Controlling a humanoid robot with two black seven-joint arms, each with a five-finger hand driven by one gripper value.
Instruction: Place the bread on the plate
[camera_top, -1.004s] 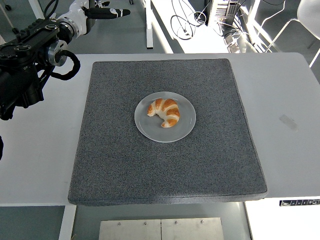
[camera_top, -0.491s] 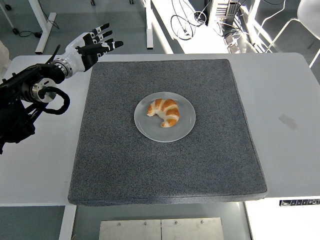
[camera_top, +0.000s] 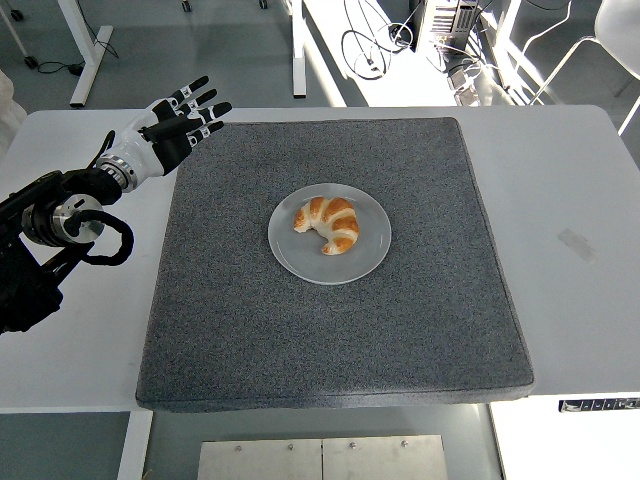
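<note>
A golden croissant (camera_top: 328, 224) lies on a round grey plate (camera_top: 372, 253) in the middle of the dark grey mat (camera_top: 330, 350). My left hand (camera_top: 178, 122) is at the mat's far left corner, well apart from the plate, with its fingers spread and holding nothing. Its black arm comes in from the left edge. My right arm is out of view.
The mat covers most of the white table (camera_top: 580, 240). A small pale mark (camera_top: 575, 244) lies on the table to the right. Beyond the far edge are desk legs and cables on the floor.
My left arm has dropped lower and pulled back toward the left edge; the hand moved down from the picture's top to the mat's far left corner. The croissant and plate have not moved.
</note>
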